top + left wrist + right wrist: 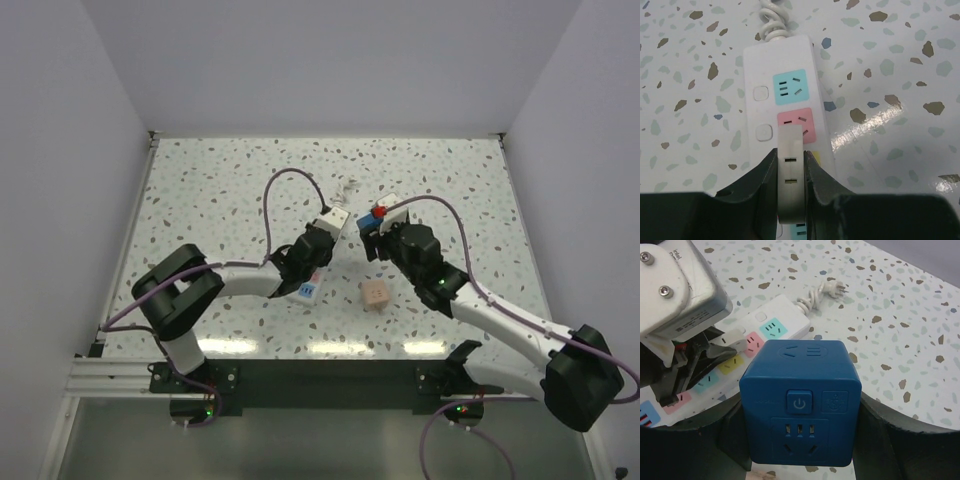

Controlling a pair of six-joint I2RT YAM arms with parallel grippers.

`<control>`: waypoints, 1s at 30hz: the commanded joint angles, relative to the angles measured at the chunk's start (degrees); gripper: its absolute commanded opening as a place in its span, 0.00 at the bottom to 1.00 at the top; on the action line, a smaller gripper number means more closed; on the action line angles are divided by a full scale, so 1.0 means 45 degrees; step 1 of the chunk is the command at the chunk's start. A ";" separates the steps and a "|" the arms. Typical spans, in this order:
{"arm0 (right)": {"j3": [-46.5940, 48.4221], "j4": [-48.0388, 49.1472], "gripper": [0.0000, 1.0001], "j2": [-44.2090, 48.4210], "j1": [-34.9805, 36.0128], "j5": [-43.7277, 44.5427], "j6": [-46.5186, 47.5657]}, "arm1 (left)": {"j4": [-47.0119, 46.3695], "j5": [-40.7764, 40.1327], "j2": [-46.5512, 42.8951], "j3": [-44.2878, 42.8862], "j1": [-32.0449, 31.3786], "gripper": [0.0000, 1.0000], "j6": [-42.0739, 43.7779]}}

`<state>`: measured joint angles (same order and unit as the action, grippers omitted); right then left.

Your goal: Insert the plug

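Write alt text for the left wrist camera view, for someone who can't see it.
The left end effector grips a white plug over the pink socket of a white power strip. A teal socket sits beyond it, on a speckled table.

Bright even light, sharp focus, glare streaking the table (pixel 875 125).

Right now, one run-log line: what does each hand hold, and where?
left hand: shut on white plug, over pink socket of power strip | right hand: shut on blue cube | seated: cannot tell
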<state>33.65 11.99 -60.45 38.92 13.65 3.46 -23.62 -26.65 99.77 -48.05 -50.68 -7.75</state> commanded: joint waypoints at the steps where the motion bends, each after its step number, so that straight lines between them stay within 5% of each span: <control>1: 0.0881 0.0267 0.00 -0.0490 -0.0035 -0.0513 0.0070 | 0.0404 0.0980 -0.0431 0.0735 0.0031 0.00 0.1486; 11: 0.2736 -0.1003 0.00 -0.2873 -0.1381 -0.4237 0.0519 | 0.0249 0.4124 -0.2246 0.2650 0.0538 0.00 0.2932; 20: 0.4670 -0.3034 0.00 -0.5140 -0.2242 -0.7504 0.1105 | 0.0541 0.4263 -0.1663 0.2300 0.0734 0.00 0.2680; 26: 0.5841 -0.4049 0.00 -0.6468 -0.2261 -0.8130 0.1612 | 0.0463 0.4048 -0.1799 0.2455 0.0734 0.36 0.2016; 30: 0.6894 -0.4947 0.00 -0.7599 -0.2261 -0.8502 0.2023 | 0.0600 0.3932 -0.2033 0.2553 0.0734 0.50 0.1819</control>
<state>59.53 -7.38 -92.64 28.84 -21.02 10.11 -22.81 -10.00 90.89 -37.28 -47.44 2.15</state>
